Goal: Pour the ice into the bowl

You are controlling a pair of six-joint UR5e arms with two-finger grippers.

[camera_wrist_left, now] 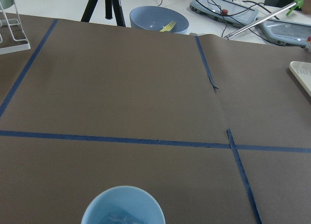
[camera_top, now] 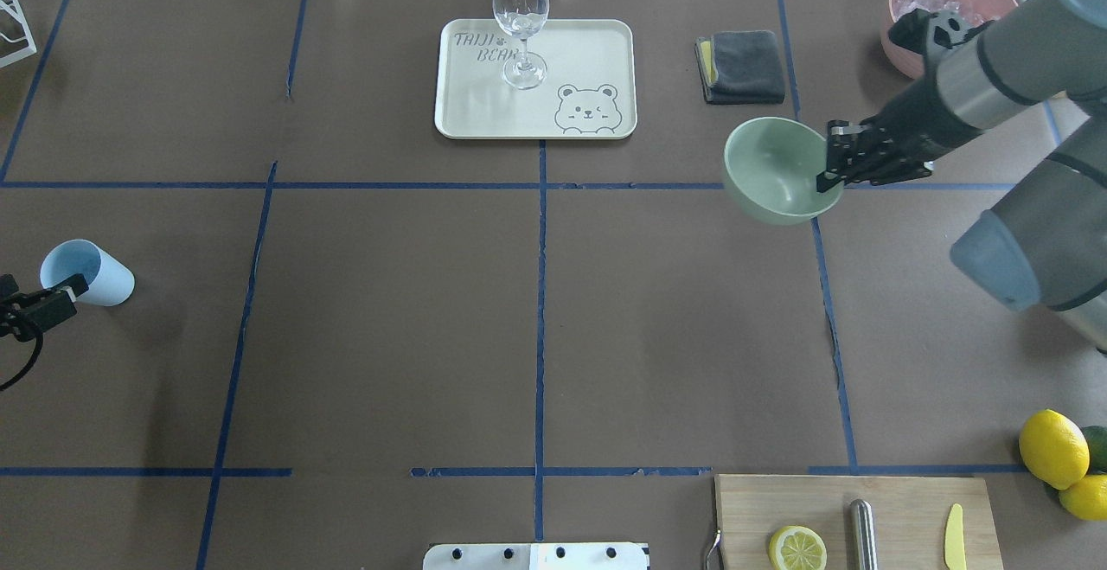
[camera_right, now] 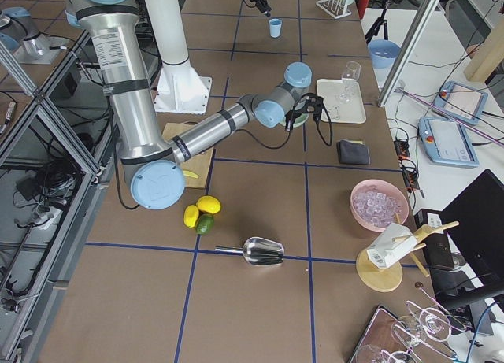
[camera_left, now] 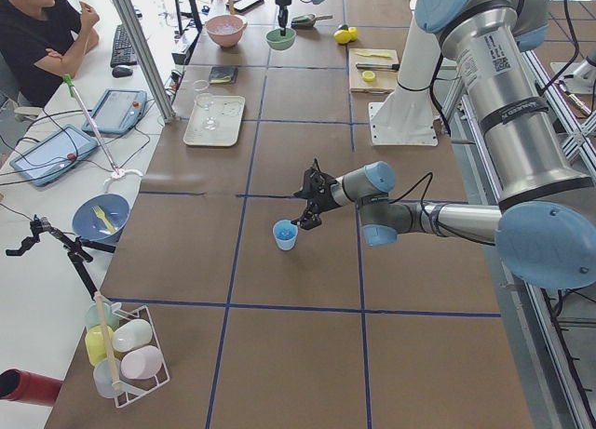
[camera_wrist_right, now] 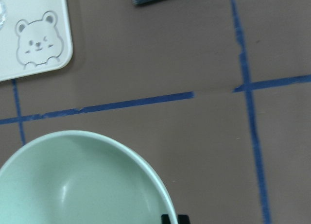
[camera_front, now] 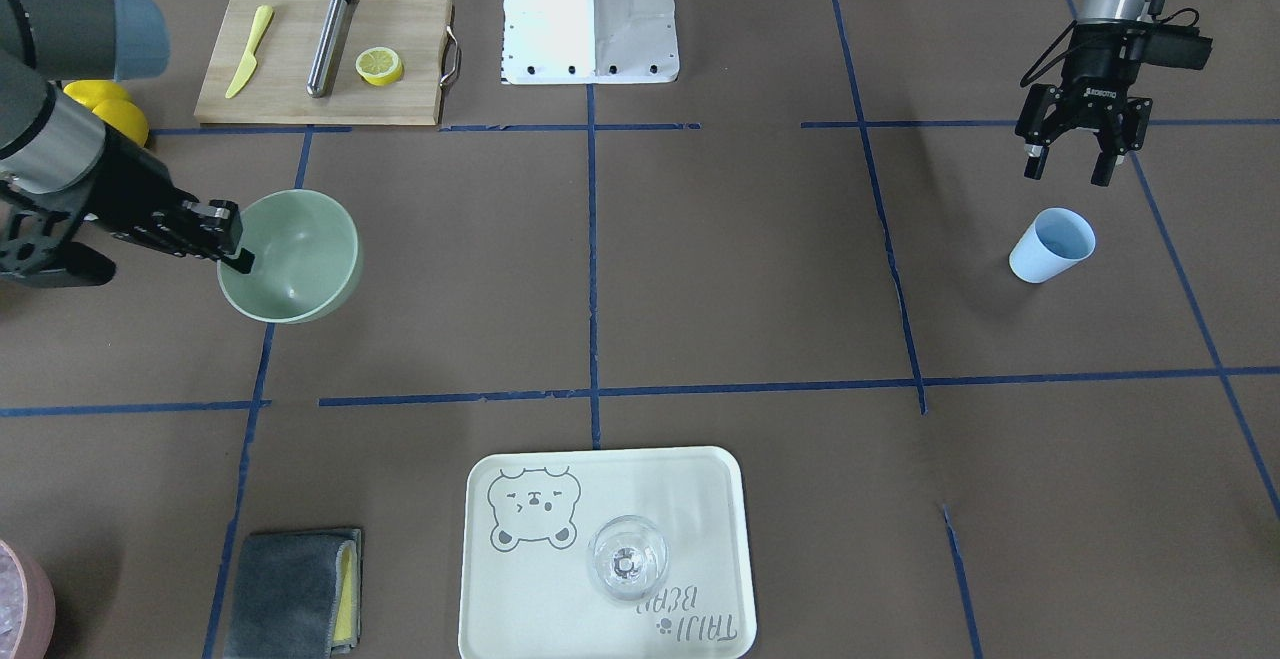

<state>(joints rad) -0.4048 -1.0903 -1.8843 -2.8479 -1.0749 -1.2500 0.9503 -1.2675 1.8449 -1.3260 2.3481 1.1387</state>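
At middle left of the front-facing view, the right hand [camera_front: 240, 257] grips the rim of the mint-green bowl [camera_front: 300, 259]; at upper right, the left hand [camera_front: 1068, 171] hangs open over the light blue cup [camera_front: 1050, 247] holding the ice [camera_wrist_left: 116, 217].

Matte smooth bowl [camera_front: 290, 257], clear glass wineglass [camera_top: 520, 9], wooden cutting board [camera_front: 410, 39], shiny metal rod [camera_front: 325, 49], grey cloth [camera_front: 285, 589]

A brown-topped table [camera_top: 389, 336] crossed by blue tape lines [camera_top: 540, 293] adjoins a cluttered white bench [camera_left: 37, 308].
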